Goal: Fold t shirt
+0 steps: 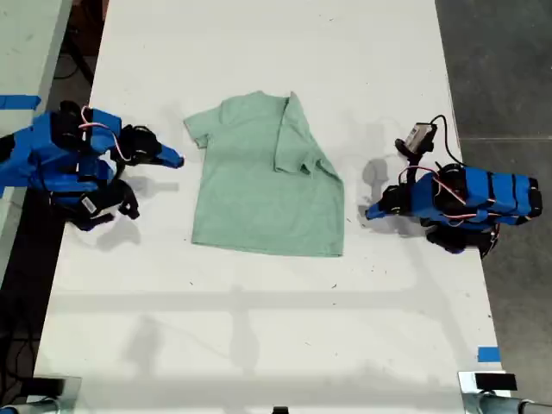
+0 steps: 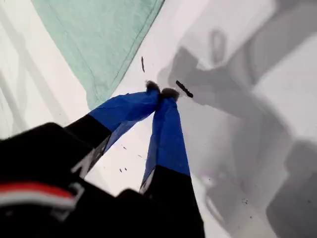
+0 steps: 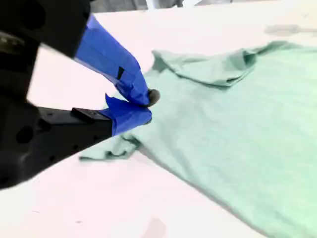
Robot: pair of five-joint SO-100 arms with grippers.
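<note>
The t shirt (image 1: 263,185) lies flat on the white counter (image 1: 259,328), one sleeve folded in over its body. My first gripper (image 2: 161,91) sits just beside the shirt's hem corner, off the cloth, its blue fingers (image 2: 168,134) pressed together at the tips and holding nothing. My second gripper (image 3: 143,106) hovers at the shirt's other sleeve, its fingers (image 3: 124,74) closed tip to tip, empty.
</note>
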